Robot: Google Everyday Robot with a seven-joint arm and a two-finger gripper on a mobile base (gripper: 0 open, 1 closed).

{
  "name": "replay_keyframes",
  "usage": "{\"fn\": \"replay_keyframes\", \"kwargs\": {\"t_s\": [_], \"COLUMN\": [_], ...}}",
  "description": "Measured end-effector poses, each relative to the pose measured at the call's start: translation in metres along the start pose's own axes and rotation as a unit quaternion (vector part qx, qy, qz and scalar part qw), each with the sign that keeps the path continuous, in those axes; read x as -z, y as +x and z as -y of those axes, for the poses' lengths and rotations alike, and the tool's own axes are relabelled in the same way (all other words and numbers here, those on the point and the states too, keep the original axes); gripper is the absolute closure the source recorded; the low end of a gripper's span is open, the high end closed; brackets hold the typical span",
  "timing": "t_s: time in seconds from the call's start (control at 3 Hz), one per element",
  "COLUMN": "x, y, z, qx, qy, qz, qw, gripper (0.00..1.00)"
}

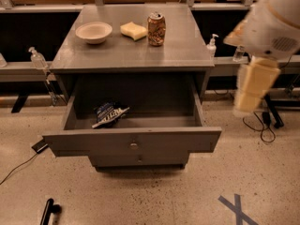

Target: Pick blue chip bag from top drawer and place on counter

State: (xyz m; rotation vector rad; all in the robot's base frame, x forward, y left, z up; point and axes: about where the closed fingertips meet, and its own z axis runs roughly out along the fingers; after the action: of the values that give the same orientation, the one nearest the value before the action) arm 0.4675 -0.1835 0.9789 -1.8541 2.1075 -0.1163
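In the drawer's left front lies the chip bag, open room rightward; the tool hangs beyond the surface's right edge, its state untellable.

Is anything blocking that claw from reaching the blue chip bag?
Nothing visible does. The claw hangs right of the counter; the blue chip bag lies uncovered, alone in the left half of the open top drawer.

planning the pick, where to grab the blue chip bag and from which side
Probably pinch the blue chip bag across its crumpled middle, from above: it lies flat at the left front of the top drawer, whose walls block sideways approaches. The gripper hangs right of the counter.
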Motion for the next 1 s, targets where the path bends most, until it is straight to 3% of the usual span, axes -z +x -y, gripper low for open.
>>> {"fn": "replay_keyframes", "kwargs": {"t_s": [0.33, 0.67, 1.0], "x": [-0.036, -0.086, -0.088], "y": [-0.11, -0.179, -0.181], "z": [0.02, 0.01, 0.011], "qx": [0.133, 0.212, 0.22], "qy": [0.015, 0.021, 0.027], "qz": [-0.015, -0.037, -0.042], "qw": [0.9909, 0.9763, 0.9742], "gripper": [0.0, 0.0, 0.0]}}
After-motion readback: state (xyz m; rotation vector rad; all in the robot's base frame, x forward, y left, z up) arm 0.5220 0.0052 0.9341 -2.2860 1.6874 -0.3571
